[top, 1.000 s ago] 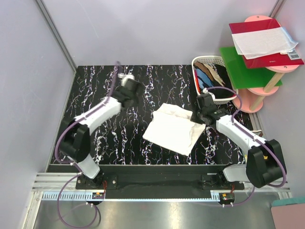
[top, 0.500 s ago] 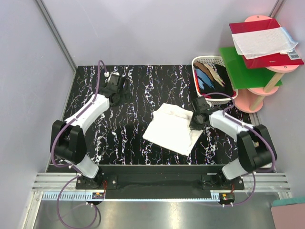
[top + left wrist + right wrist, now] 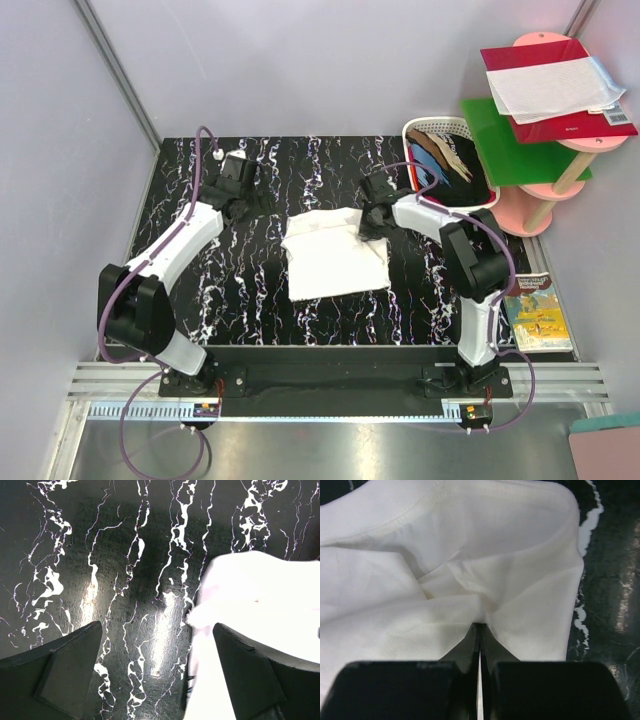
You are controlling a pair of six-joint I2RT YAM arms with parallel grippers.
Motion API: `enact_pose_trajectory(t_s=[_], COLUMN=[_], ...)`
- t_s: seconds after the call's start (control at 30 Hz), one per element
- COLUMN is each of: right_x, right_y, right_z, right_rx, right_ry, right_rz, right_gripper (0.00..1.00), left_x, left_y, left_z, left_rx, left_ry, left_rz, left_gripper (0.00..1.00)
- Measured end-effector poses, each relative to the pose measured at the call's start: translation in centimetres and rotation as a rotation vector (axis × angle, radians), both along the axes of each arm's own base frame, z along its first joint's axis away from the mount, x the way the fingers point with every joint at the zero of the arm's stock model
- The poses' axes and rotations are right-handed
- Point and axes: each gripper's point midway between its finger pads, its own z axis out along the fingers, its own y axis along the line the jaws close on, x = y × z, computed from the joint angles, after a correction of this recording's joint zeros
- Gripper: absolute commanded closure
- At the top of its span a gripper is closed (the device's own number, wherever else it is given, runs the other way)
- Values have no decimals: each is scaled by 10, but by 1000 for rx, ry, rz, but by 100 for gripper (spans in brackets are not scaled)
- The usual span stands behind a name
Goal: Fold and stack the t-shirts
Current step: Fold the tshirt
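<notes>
— So, what couldn't you make out?

— Mostly the white t-shirt [image 3: 335, 258] itself. It lay folded near the middle of the black marbled table [image 3: 250, 290], and no print showed on any face. The left wrist view had it blown out to a bright blur running off the right edge. The right wrist view was nearly all creased cloth.

— And the grippers?

— The right gripper [image 3: 480, 627] was pinched tight on a gather of the shirt's cloth, close to a rounded hem. From above, its tips were lost against the shirt's far right corner. The left gripper [image 3: 156, 627] stood spread wide with nothing in it, over bare table just left of the shirt.

— The rest of the t-shirts?

— Dark, blue and tan tees [image 3: 445, 165] sat heaped in the white basket [image 3: 432, 126], crossed by a cable and too jumbled to count.

— What had changed over the last second?

— The shirt had been a tilted diamond nearer the right arm; now it lay squarer and further left. The right arm had swung in toward the far side, uncovering a colourful booklet [image 3: 537, 312] beside the table's right edge. The left gripper had drawn back to the far left and opened from a narrower gap.
</notes>
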Motion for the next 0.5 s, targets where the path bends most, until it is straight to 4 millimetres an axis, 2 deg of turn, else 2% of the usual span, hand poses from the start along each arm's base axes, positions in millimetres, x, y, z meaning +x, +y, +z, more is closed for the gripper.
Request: enact_pose_trajectory(t_s=[0.13,0.17,0.27,0.3,0.4,0.5], right_x=[1,0,-9,-12,-23,-23], right_y=[12,11,-3,-8,-23,-30], right_z=[2,2,10,15,46,83], right_rx=[-27,-38,-75,-85,-90,-57], right_ry=[-34,-45,-73,-84,-162,-283], right_rz=[31,28,16,8,-3,-23], right_gripper=[99,95,77,55,23,23], left_x=[-2,-3,-7,-9,-21,-37], left_y=[1,0,-2,-3,-6,-12], left_z=[-3,-5,-14,-19,-37,-52], left_rx=[3,2,-9,-14,-34,-83], left_ry=[6,12,32,40,79,109], left_rz=[-1,-2,-16,-20,-41,-69], left_gripper=[1,1,1,1,1,1])
